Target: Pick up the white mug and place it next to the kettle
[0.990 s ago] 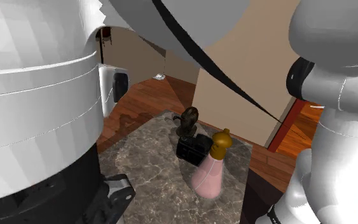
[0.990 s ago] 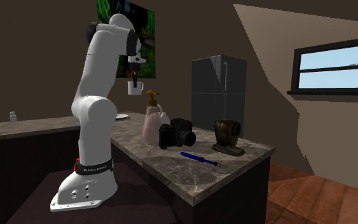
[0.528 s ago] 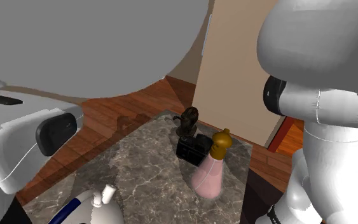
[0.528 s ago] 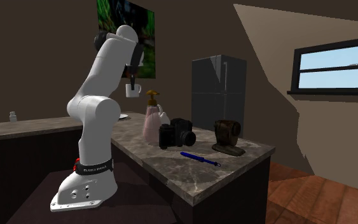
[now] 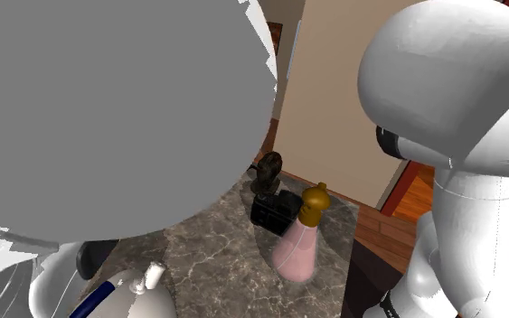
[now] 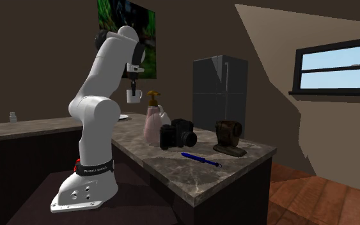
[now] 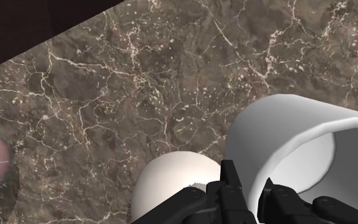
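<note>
My black gripper (image 6: pixel 133 85) is shut on the white mug (image 6: pixel 133 96), which hangs in the air above the back of the marble counter. In the wrist view the fingers (image 7: pixel 232 191) clasp the wall of the mug (image 7: pixel 285 143) at its rim, one inside and one outside, with the gripper (image 7: pixel 254 198) above the marble. The kettle (image 6: pixel 154 121) is white, behind a pink pump bottle with a golden-brown top, and stands on the counter below the mug, towards the second exterior view's right. It also shows in the shoulder view, kettle (image 5: pixel 298 238).
The white rounded kettle stands on the marble under the mug. Beside the kettle sit a black camera (image 6: pixel 178 135), a blue pen (image 6: pixel 201 158) and a dark brown object (image 6: pixel 229 137). A dark fridge (image 6: pixel 220 89) stands behind. Arm links (image 5: pixel 117 117) block much of the shoulder view.
The arm has swung, its grey link now covering most of the shoulder view. The mug has come down a little in the gripper, which stays shut on it.
</note>
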Motion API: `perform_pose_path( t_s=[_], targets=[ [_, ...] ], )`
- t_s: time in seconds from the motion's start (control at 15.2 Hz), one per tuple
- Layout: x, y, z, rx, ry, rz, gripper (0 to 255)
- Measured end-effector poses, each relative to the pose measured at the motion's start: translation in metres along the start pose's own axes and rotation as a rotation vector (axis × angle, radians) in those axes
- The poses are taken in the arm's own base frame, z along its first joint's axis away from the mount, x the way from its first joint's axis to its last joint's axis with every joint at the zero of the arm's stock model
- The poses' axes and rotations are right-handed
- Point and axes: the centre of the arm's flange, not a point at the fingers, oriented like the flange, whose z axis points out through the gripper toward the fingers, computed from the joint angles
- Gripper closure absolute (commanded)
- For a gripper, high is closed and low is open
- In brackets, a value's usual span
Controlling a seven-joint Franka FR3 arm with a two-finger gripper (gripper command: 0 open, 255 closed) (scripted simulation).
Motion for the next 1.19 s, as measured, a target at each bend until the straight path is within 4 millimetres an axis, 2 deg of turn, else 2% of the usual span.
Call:
perform_pose_path(
  t_s=[1.19],
  targets=[
    [0.002,0.000,0.097,0.000,0.000,0.000,255]
  ],
)
